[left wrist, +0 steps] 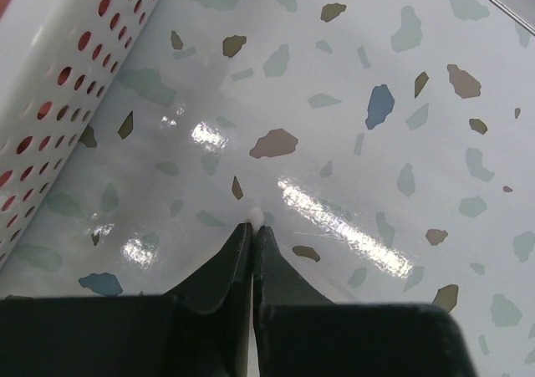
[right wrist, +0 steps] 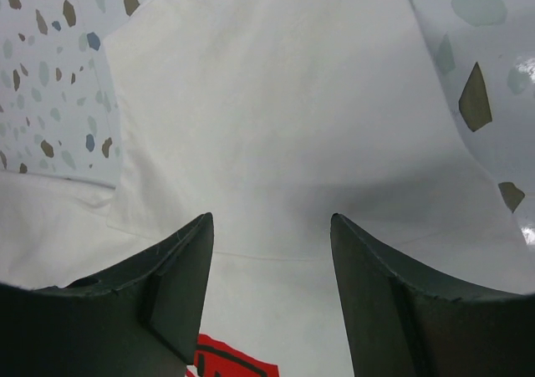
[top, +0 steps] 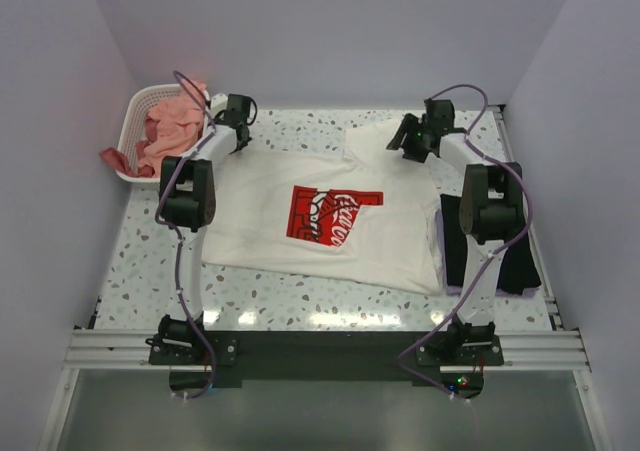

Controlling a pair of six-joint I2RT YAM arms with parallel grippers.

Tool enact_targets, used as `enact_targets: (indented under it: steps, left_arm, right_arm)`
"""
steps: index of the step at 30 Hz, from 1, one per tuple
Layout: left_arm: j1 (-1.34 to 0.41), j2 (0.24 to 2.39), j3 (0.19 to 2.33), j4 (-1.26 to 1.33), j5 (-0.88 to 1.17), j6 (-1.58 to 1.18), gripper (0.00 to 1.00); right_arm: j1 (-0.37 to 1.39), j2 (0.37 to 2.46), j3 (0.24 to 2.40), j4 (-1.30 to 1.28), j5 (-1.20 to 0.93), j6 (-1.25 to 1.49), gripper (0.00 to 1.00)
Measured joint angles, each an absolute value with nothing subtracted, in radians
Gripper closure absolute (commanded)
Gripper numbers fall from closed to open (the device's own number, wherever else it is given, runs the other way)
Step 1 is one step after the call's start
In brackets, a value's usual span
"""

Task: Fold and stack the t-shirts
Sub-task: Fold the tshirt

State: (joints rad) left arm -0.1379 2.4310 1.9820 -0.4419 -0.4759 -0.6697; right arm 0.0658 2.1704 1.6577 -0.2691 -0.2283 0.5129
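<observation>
**A:** Which step is in hand?

**B:** I judge it to be the laying-out of the cream-white cotton t-shirt with the red square logo [top: 260, 206], just ahead of the first fold; it lies print up but not flat, in the middle of the speckled terrazzo table [top: 270, 291]; a folded black t-shirt [top: 456, 241] sits just beside its right edge; salmon-pink t-shirts [top: 170, 126] wait in the white perforated plastic basket [top: 138, 99] at the far left corner.

**A:** And the grippers?

**B:** The left gripper [left wrist: 253, 225] has its fingers pressed together over bare table near the basket, by the shirt's far left corner; a small white speck shows at the tips, and I cannot tell whether it is cloth; the right gripper [right wrist: 272, 226] hangs with fingers spread wide above the shirt's right sleeve, holding nothing.

**A:** What does the next move call for?

**B:** Probably a grip on each far corner or sleeve; the right must lower and close on the cloth; the left must open and reach the cloth's edge; then both should carry it over together, so the fold lies even.
</observation>
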Motion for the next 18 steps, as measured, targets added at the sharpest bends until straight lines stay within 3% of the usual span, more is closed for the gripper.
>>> enact_targets:
  steps: [18]
  left_arm:
    - [-0.119, 2.389, 1.909, -0.410, -0.453, -0.669, 1.00]
  right_arm:
    - [0.051, 2.371, 1.999, -0.258, -0.065, 0.504, 0.40]
